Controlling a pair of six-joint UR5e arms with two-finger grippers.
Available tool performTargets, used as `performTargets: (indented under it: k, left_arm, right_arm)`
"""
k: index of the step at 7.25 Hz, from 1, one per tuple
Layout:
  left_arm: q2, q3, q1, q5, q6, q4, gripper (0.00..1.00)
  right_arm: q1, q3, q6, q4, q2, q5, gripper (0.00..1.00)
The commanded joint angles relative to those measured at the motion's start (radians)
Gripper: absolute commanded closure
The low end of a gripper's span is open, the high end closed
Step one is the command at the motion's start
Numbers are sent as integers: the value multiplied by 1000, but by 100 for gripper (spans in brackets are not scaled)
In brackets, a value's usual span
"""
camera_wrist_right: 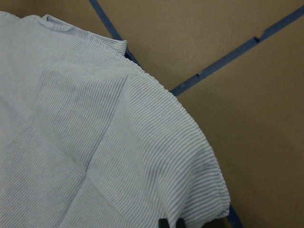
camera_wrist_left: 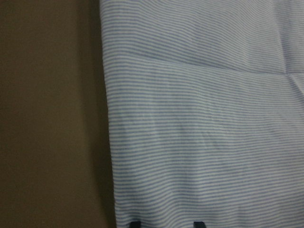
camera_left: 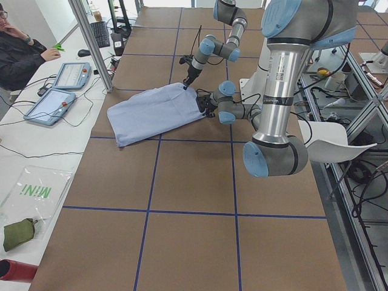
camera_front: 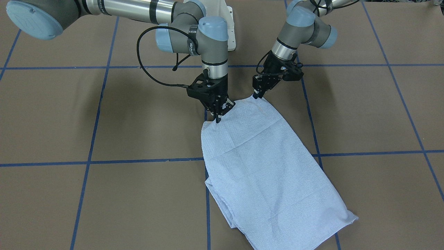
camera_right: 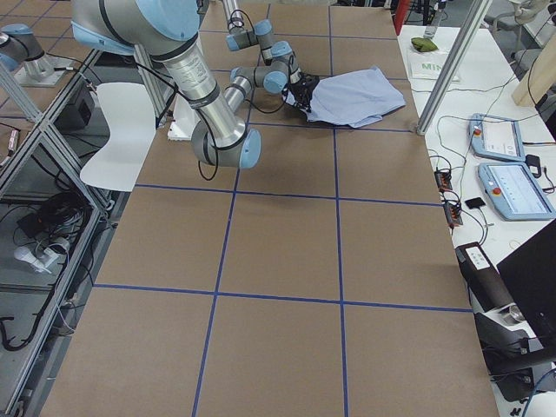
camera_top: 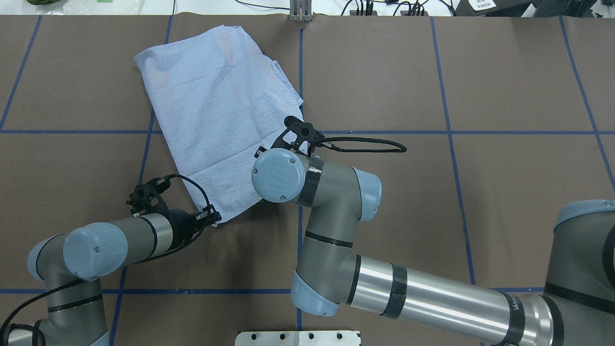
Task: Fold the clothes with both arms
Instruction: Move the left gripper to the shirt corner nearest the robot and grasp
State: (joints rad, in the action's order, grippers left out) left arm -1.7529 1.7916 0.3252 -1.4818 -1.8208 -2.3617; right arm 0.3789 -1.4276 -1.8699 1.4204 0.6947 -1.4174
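The light blue-and-white striped shirt [camera_front: 270,166] [camera_top: 221,105] lies folded into a flat oblong on the brown table, slanting away from the robot. My left gripper [camera_front: 256,94] stands at one near corner [camera_top: 213,217]. In the left wrist view its fingertips [camera_wrist_left: 135,222] rest apart on the cloth [camera_wrist_left: 204,118], so it is open. My right gripper [camera_front: 218,119] is at the other near corner, shut on the shirt's edge. Its tips sit close together on the hem [camera_wrist_right: 172,223]. Overhead, the right wrist hides that gripper.
Blue tape lines [camera_front: 145,161] divide the table into squares. The white pedestal base [camera_top: 298,339] sits at the robot's edge. A black cable [camera_top: 365,144] loops off the right wrist. A side bench holds control tablets [camera_left: 57,103], with a seated person [camera_left: 18,54] beside it.
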Motion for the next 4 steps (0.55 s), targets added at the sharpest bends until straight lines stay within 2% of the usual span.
performTargets:
  k: [1, 3, 4]
  left_arm:
    - [3, 0, -2, 2, 0, 2, 100]
    - [1, 27, 0, 0, 2, 2, 100]
    - [7, 90, 0, -6, 5, 7, 100]
  right_arm:
    - [0, -1, 0, 0, 2, -1, 100]
    - [1, -37, 2, 2, 24, -2, 100]
    - [0, -112, 9, 2, 79, -3, 100]
